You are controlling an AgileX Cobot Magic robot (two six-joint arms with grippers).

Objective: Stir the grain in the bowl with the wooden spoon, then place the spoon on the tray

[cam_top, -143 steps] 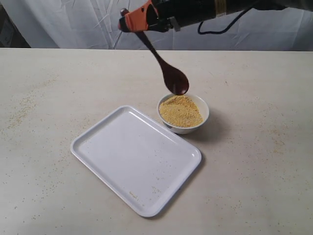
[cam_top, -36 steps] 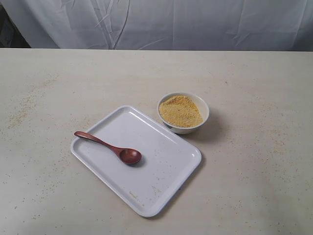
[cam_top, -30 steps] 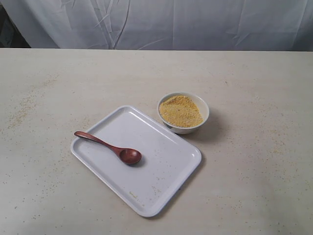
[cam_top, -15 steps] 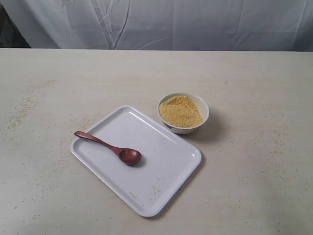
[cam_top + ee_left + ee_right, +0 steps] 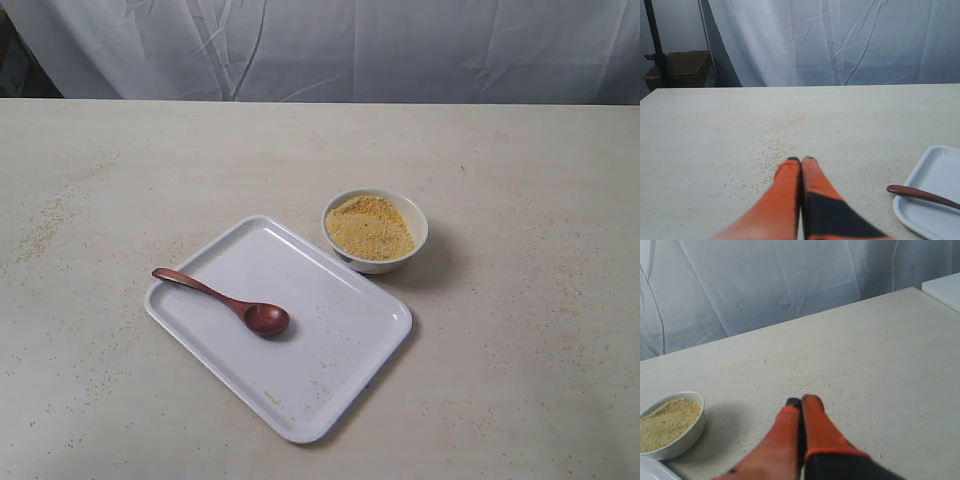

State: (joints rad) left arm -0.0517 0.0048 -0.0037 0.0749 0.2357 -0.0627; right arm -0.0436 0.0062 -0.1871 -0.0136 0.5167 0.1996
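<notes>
On the left, left gripper [image 5: 801, 159] pressed fully closed, holding nothing, over the table [image 5: 715, 140] near a corner of the tray [image 5: 330, 370]. Next, wooden spoon [image 5: 225, 300] flat on the tray, handle end at the left rim: liable to be flicked off by any careless sweep there. Further right, bowl [image 5: 412, 222] right at the tray's far edge, grain [image 5: 369, 227] heaped high, easily spilled by a knock. Rightmost, right gripper [image 5: 801, 401] likewise closed and empty.

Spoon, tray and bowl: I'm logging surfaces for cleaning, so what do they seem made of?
The wooden spoon looks like dark reddish-brown wood with a glossy finish, judging by its sheen. The tray is smooth white, plastic or melamine perhaps. The bowl seems glazed white ceramic.
</notes>
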